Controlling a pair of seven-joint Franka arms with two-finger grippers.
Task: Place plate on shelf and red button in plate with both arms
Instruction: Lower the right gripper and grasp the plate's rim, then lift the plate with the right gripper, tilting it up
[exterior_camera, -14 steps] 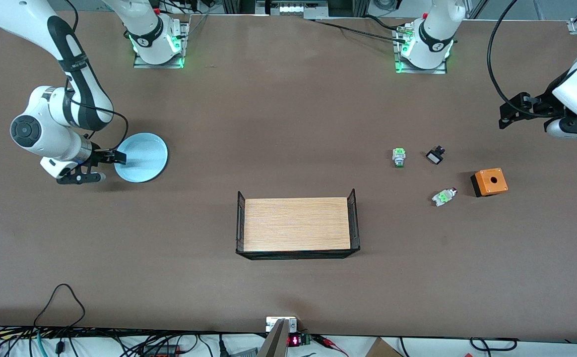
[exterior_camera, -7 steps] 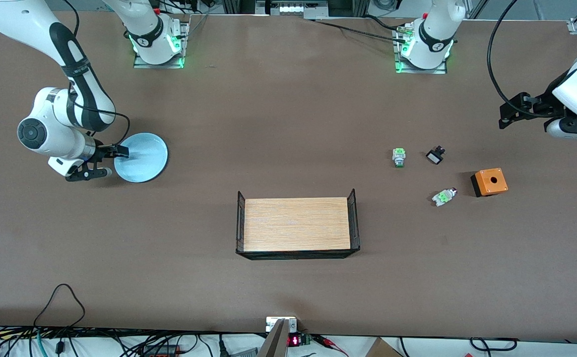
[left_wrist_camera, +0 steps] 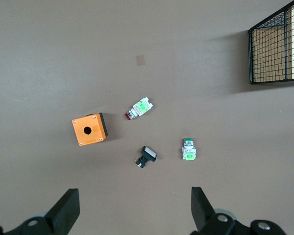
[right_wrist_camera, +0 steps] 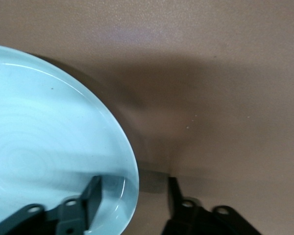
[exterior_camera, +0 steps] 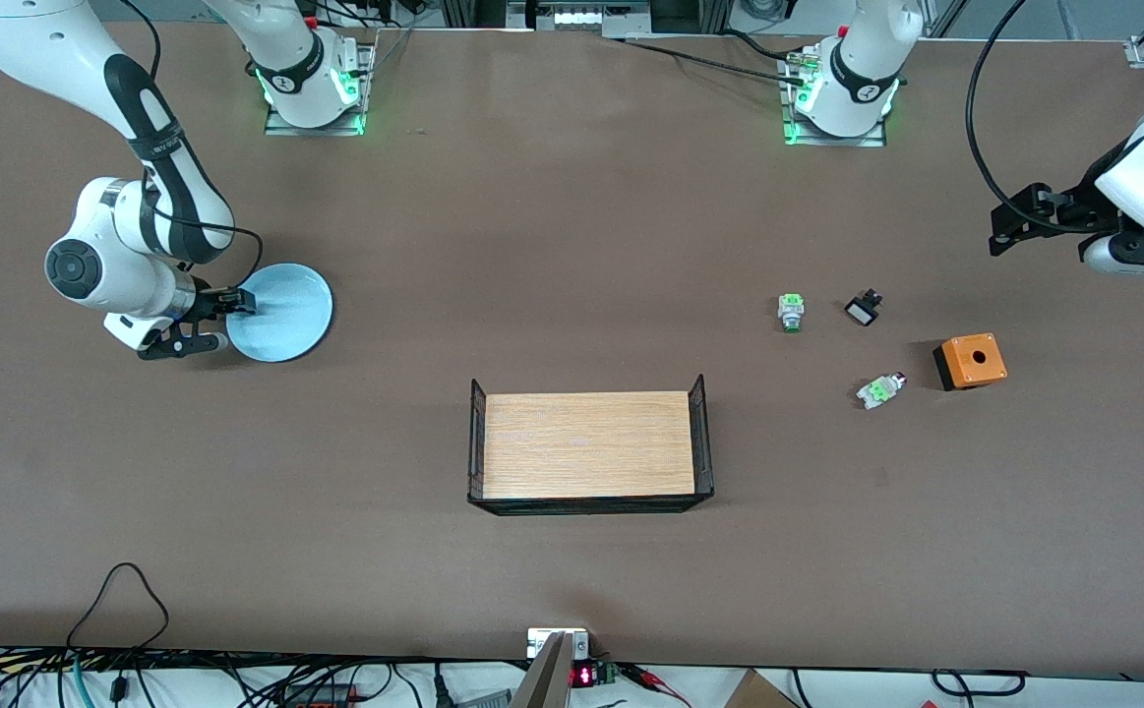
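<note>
The pale light-blue plate (exterior_camera: 286, 313) lies flat on the table toward the right arm's end. My right gripper (exterior_camera: 222, 323) is open and low at the plate's edge. One finger is over the plate's inside and the other is outside the rim. The right wrist view shows the plate (right_wrist_camera: 44, 142) with the rim between the right gripper's (right_wrist_camera: 134, 192) fingers. The red button (exterior_camera: 879, 390) lies on its side toward the left arm's end, also in the left wrist view (left_wrist_camera: 139, 108). My left gripper (exterior_camera: 996, 228) is open and empty, held high and waiting, as the left wrist view (left_wrist_camera: 134, 205) shows.
Near the red button are a green-capped switch (exterior_camera: 791, 312), a small black switch (exterior_camera: 863, 310) and an orange box with a hole (exterior_camera: 971, 360). A black wire tray with a wooden floor (exterior_camera: 476, 442) stands mid-table, nearer to the front camera.
My right gripper has shifted a little toward the plate, so that its fingers now straddle the rim. The plate, the buttons and the left arm have not moved.
</note>
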